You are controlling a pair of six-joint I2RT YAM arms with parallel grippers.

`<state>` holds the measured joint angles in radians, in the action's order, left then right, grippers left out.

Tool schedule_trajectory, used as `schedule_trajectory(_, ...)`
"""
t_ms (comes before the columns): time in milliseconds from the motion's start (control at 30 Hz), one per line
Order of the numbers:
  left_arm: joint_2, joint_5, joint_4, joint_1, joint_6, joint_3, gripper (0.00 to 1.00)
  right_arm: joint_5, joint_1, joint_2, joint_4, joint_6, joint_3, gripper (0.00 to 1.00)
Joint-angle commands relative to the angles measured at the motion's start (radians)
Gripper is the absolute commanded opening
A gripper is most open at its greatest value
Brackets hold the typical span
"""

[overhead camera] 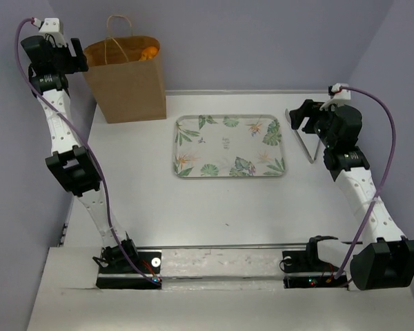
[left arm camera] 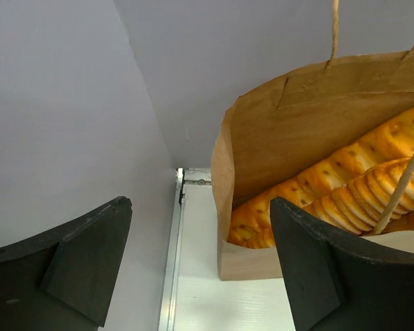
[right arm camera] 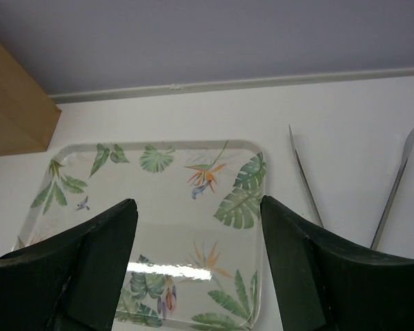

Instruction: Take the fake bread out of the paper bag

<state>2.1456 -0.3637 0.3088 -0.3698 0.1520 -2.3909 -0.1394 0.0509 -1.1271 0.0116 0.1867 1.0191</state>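
Top view: nothing is out yet; the fake bread (overhead camera: 149, 52) sits inside the upright paper bag (overhead camera: 127, 83) at the far left of the counter (overhead camera: 124, 200); the left tool (overhead camera: 79, 58) hangs beside the bag's mouth, the right tool (overhead camera: 295, 118) well apart from it.

Left wrist: jaws spread wide, empty; glossy, ridged golden loaves lean against creased kraft paper.

Right wrist: jaws apart, holding nothing, facing the shiny leaf-patterned tray (right arm camera: 159, 186).

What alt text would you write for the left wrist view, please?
An open paper bag stands upright on a white table, ridged golden bread lying inside. The left gripper frames the foreground, its black fingers open.
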Motion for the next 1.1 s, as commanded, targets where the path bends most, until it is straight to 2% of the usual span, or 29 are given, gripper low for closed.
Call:
schedule_trajectory(0, -0.009, -0.031, -0.096, -0.004, -0.065, -0.051, 0.92, 0.012, 0.01, 0.024, 0.057, -0.013, 0.013, 0.77)
schedule_trajectory(133, 0.036, 0.044, -0.105, 0.003, -0.062, -0.051, 0.92, 0.009, 0.01, 0.013, 0.065, -0.013, 0.045, 0.77)
schedule_trajectory(367, 0.097, 0.06, -0.163, 0.026, -0.104, -0.062, 0.91, 0.026, 0.01, -0.01, 0.105, -0.01, 0.085, 0.76)
schedule_trajectory(433, 0.111, 0.075, -0.18, 0.029, -0.123, -0.073, 0.86, 0.031, 0.02, -0.005, 0.111, -0.009, 0.087, 0.76)
schedule_trajectory(500, 0.125, 0.085, -0.183, 0.029, -0.134, -0.08, 0.71, 0.034, 0.02, -0.002, 0.12, -0.007, 0.088, 0.76)
schedule_trajectory(533, 0.125, 0.085, -0.181, 0.035, -0.134, -0.076, 0.54, 0.035, 0.02, 0.0, 0.122, -0.006, 0.087, 0.75)
schedule_trajectory(633, 0.109, 0.057, -0.169, 0.039, -0.152, -0.045, 0.26, 0.052, 0.02, -0.002, 0.133, -0.003, 0.084, 0.76)
schedule_trajectory(700, 0.054, 0.017, -0.159, 0.039, -0.195, 0.022, 0.0, 0.104, 0.02, -0.034, 0.189, 0.022, 0.102, 0.77)
schedule_trajectory(833, -0.027, -0.014, -0.134, 0.039, -0.232, 0.125, 0.0, 0.199, 0.02, -0.117, 0.309, 0.023, 0.168, 0.82)
schedule_trajectory(967, -0.173, -0.046, -0.112, 0.043, -0.221, 0.327, 0.0, 0.293, 0.02, -0.252, 0.503, -0.021, 0.266, 0.9)
schedule_trajectory(1067, -0.281, -0.035, -0.111, 0.046, -0.183, 0.476, 0.0, 0.368, 0.02, -0.322, 0.559, -0.042, 0.302, 0.95)
